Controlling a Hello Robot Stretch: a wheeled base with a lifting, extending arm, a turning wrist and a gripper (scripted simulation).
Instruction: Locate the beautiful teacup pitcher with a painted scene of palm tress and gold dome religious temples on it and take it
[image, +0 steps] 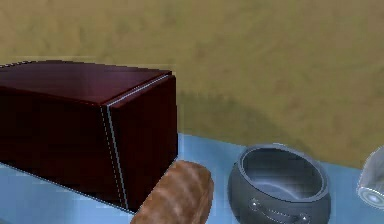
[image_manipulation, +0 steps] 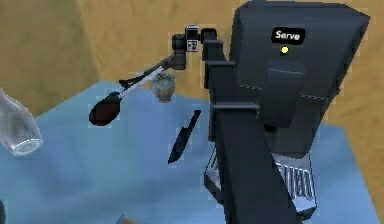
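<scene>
We see the gripper (image_manipulation: 158, 70) at a small greyish vessel (image_manipulation: 163, 89) — our pitcher, we reckon — just below it in the arm side view; whether it holds anything, we can't tell.

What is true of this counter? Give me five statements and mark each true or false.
1. The countertop is light blue. True.
2. The bread loaf lies inside the grey pot. False: it lies on the counter between the pot and the box.
3. A dark knife lies on the counter. True.
4. The box is white. False: it is dark red.
5. The coffee machine is black. True.
</scene>
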